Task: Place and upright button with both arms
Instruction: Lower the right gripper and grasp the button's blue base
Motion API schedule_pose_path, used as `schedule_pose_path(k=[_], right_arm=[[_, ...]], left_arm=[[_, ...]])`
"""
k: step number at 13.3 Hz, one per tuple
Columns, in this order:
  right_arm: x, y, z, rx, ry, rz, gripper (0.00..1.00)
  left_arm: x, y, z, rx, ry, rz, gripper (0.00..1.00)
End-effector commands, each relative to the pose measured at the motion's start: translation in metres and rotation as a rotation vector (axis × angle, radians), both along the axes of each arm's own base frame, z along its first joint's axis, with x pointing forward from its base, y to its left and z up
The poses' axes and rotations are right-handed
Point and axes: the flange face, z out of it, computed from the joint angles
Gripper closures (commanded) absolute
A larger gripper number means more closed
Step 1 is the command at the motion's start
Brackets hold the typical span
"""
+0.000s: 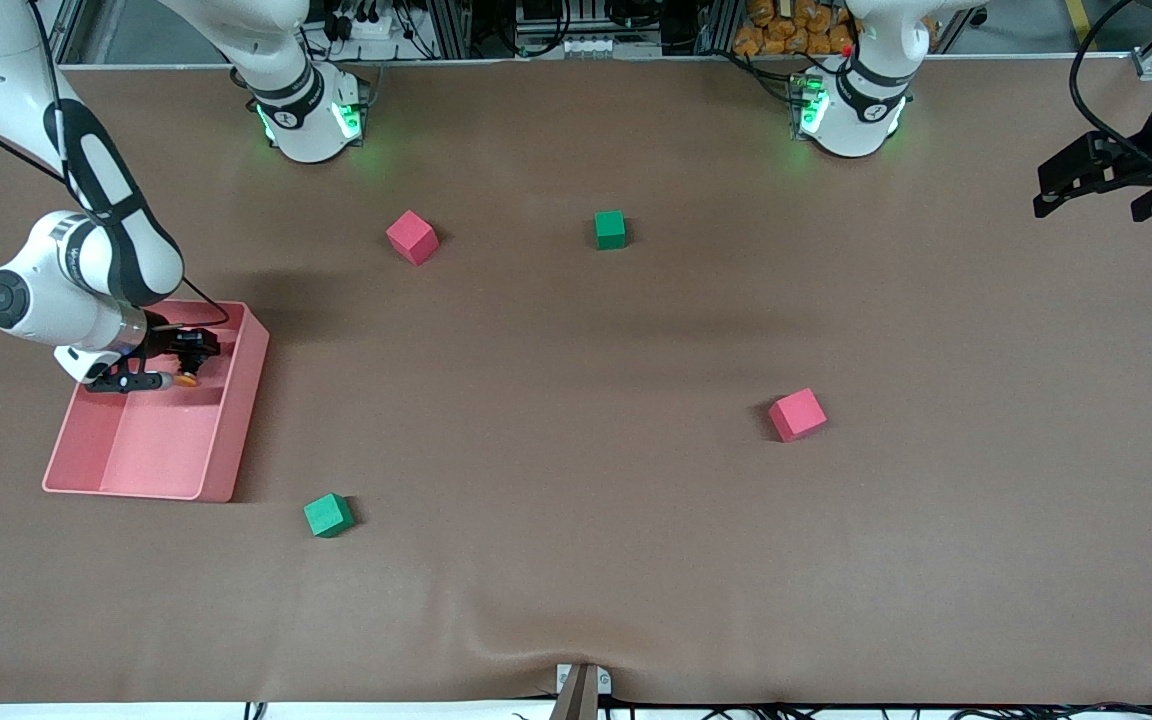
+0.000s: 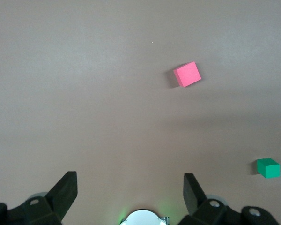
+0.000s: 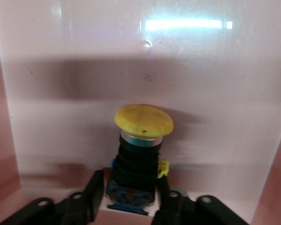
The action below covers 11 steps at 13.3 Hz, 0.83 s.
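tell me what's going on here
The right claw is down in the pink bin at the right arm's end of the table, its fingers closed on the black body of the button. The left claw waits open above the table at the left arm's end. Red and green cubes lie scattered, untouched.

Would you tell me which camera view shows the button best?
The right wrist view: the button stands at its lower middle, between the right gripper's fingers. The front view shows only a tiny cap inside the pink bin; the left wrist view misses it.
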Motion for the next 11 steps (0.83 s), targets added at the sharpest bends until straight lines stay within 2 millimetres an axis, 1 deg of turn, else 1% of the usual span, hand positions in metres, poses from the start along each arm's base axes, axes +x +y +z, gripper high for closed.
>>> schedule_pose_path(k=[1,3,4,6,7,9,11], right_arm=[[-0.004,0.004,-0.004,0.003,0.02,0.015,0.88],[-0.004,0.003,-0.005,0.009,0.023,0.039,0.97],[-0.004,0.003,-0.004,0.013,0.019,0.061,1.0],[0.0,0.003,0.002,0.016,0.003,0.099,1.0],[0.005,0.003,0.011,0.011,-0.014,0.105,1.0],[0.019,0.0,0.043,-0.003,-0.049,0.108,1.0],[0.047,-0.001,0.077,-0.007,-0.063,0.121,1.0]], left_arm=[[-0.001,-0.002,0.002,0.013,-0.003,0.002,0.0],[-0.001,0.0,0.002,0.013,-0.003,0.005,0.0],[-0.001,0.001,0.003,0.013,-0.006,0.006,0.0],[-0.001,0.001,0.004,0.013,-0.007,0.009,0.0],[-0.001,0.002,0.004,0.013,-0.007,0.008,0.0],[-0.001,-0.001,0.004,0.011,-0.007,0.006,0.0],[-0.002,0.001,0.005,0.014,-0.007,0.008,0.0]])
